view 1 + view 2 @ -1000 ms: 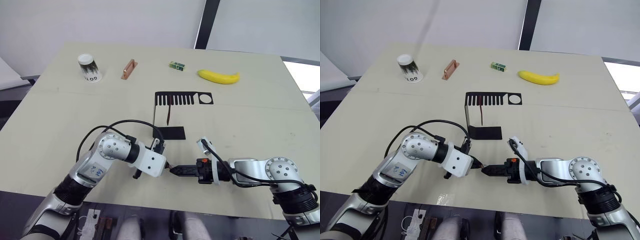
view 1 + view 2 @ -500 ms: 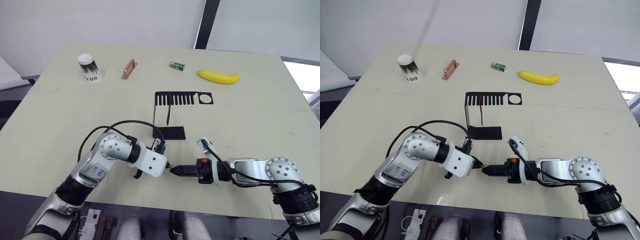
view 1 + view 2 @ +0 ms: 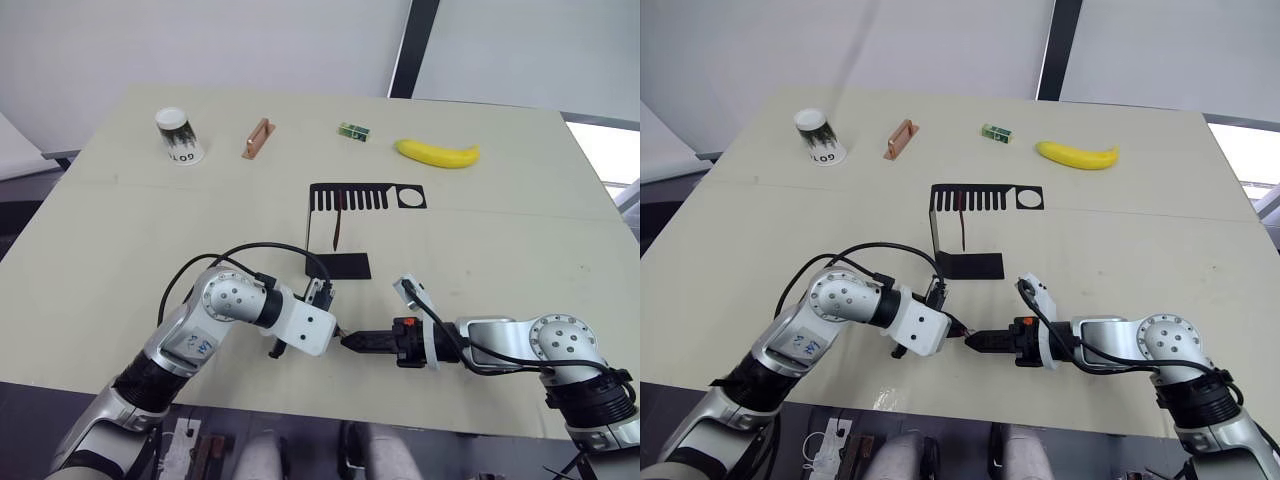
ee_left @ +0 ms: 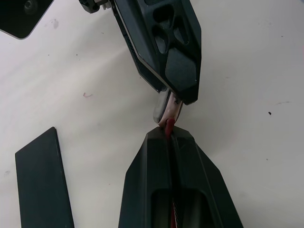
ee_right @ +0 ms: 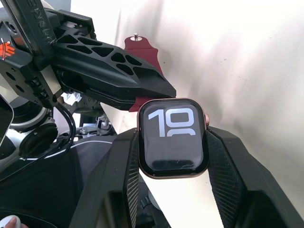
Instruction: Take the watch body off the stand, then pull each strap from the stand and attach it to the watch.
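Near the front edge of the desk [image 3: 520, 230], about midway along it, the two arms meet tip to tip: the right gripper [image 5: 172, 156] has its jaws closed on the sides of the watch body [image 5: 173, 137], screen with light digits facing the wrist camera, and the left gripper [image 4: 169, 137] has its jaws pressed shut on one dark-red strap [image 5: 141, 52], whose end just pokes out between them and touches the edge of the case. The step in hand looks like seating this first strap in the case's slot. To do it well, the strap end should probably line up square with the slot rather than at an angle, and slide in along the slot's length while the right arm keeps the case rigid; a tilted push would likely bend the soft band or twist the case in its grip. Whether the strap has entered the slot I cannot tell. The stand [image 3: 340, 228] sits well behind the arms toward the middle of the desk, and the second strap [image 3: 338, 224] hangs from its slotted top plate, so that one is not yet fetched.
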### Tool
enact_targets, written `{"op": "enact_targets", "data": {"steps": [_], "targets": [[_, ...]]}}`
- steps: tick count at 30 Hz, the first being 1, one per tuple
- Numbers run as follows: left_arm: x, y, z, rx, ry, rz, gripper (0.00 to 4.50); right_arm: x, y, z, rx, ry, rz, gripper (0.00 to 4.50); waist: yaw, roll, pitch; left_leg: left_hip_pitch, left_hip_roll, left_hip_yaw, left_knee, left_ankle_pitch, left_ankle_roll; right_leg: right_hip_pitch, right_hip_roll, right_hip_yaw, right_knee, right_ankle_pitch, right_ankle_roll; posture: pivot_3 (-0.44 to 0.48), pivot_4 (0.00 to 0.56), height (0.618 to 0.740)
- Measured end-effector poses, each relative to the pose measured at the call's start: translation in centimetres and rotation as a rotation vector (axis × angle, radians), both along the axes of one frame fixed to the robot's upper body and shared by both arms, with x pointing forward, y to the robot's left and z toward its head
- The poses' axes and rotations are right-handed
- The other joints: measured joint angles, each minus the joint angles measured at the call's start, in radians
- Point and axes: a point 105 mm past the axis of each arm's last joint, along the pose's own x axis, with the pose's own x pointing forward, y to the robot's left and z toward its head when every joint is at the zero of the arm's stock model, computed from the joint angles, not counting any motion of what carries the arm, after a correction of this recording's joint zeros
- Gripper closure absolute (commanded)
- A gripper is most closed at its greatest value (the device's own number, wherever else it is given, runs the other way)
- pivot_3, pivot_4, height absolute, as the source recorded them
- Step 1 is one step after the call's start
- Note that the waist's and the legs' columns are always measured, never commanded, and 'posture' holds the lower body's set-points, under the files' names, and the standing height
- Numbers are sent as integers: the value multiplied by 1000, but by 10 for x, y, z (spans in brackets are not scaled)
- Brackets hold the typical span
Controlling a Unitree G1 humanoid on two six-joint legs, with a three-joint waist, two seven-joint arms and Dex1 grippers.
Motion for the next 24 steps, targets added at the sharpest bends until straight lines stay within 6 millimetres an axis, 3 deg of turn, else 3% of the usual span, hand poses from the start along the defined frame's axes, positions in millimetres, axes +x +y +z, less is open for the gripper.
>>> {"op": "enact_targets", "data": {"steps": [15, 19, 24], "targets": [[0, 0, -2, -7, 6, 8, 4500, 0, 0, -1, -4, -1, 0, 2967, 0, 0, 0, 0, 0, 0, 0, 0, 0, 0, 0, 0, 0, 0, 0, 0, 150, 740], [0, 0, -3, -22, 37, 32, 3148, -2, 0, -4, -9, 7, 13, 2967, 0, 0, 0, 0, 0, 0, 0, 0, 0, 0, 0, 0, 0, 0, 0, 0, 150, 740], [-3, 16, 7, -11, 9, 26, 572, -13, 7, -5, -6, 18, 75, 2967, -4, 0, 0, 0, 1, 0, 0, 0, 0, 0, 0, 0, 0, 0, 0, 0, 150, 740]]}}
